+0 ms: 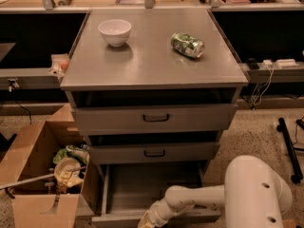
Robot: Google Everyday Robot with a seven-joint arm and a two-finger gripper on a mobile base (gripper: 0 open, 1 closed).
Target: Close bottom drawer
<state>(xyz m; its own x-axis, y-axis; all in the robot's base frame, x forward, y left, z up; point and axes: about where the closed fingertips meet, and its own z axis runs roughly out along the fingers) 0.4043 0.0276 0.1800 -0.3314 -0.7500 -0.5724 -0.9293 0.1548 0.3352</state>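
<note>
The bottom drawer (142, 186) is a wide grey metal tray, pulled out under two handled grey drawers. Its inside is bare and its low front strip (114, 219) runs along the bottom edge of the view. My white arm (199, 198) reaches from the lower right down to that front strip. The gripper (145, 221) is at the strip, left of its middle, cut off by the bottom edge of the view.
A white bowl (115, 32) and a green can (187, 44) lying on its side sit on the cabinet top (152, 65). An open cardboard box (45, 175) of rubbish stands left of the drawers. A black stand leg (289, 146) lies on the floor at right.
</note>
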